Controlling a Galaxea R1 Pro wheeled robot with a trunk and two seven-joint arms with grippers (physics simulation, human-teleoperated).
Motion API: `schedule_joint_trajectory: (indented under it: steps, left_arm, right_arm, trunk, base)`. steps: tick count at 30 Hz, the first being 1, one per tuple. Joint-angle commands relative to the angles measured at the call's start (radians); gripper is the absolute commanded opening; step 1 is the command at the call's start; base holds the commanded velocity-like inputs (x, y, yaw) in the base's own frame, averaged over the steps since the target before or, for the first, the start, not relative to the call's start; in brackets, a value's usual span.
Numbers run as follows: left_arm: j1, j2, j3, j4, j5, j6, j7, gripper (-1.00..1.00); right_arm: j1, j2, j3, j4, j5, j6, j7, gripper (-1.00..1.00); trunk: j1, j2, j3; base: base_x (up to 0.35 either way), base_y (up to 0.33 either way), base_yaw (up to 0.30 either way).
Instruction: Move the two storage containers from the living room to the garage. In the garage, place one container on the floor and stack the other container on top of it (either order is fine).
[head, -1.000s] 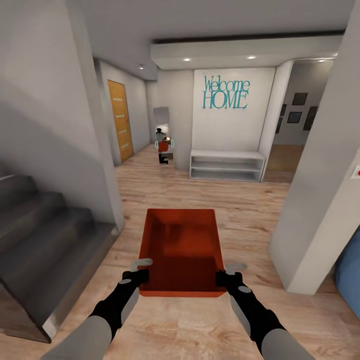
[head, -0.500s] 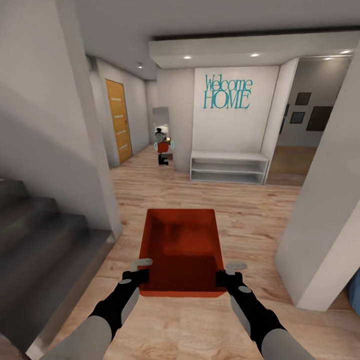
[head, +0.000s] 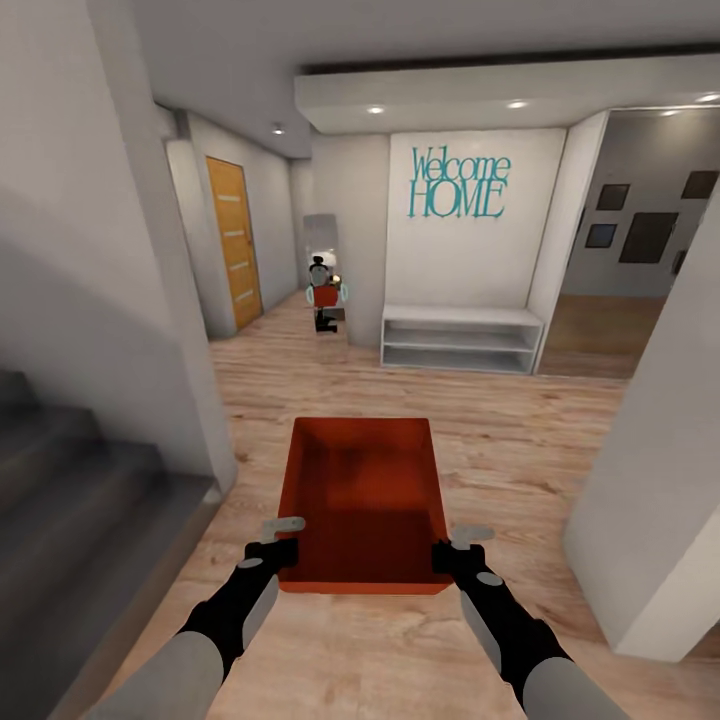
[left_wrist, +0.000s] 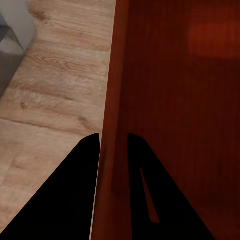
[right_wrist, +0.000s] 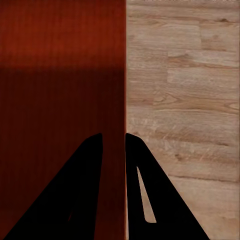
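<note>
We carry one orange-red rectangular open-topped plastic bin (head: 363, 505) low before us, our left gripper (head: 283, 537) and right gripper (head: 455, 545) each pinched on a side wall near its near corners. Beyond lie light wood planks (head: 520, 440), grey stairs (head: 70, 520), a white shelf bench (head: 460, 340). We judge that level, even pressure and gentle turns suit this haul.

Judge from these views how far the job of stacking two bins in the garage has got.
Done: one storage container is lifted, the left gripper and right gripper each clamping a side wall. In hand: carrying it over a wood plank floor in a hallway. Left: reaching the garage, setting it down, fetching and stacking the second bin.
</note>
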Motion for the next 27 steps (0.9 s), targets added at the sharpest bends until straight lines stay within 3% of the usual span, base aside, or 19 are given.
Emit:
schedule_joint_trajectory:
  steps: [1,27]
  left_arm:
    - [0.000,0.000,0.043,-0.001,0.037,0.007,0.082,-1.00]
    - [0.000,0.000,0.043,0.000,0.037,0.007,0.081,-1.00]
  right_arm:
    - [-0.001,-0.001,-0.007,-0.005,0.002,-0.022,-0.010,-1.00]
    - [-0.001,0.000,-0.010,-0.005,-0.006,-0.022,-0.010,-1.00]
  trunk:
    - [0.001,-0.001,-0.001]
    - [0.001,-0.001,-0.001]
  base:
    - [0.325,0.000,0.000]
    - [0.325,0.000,0.000]
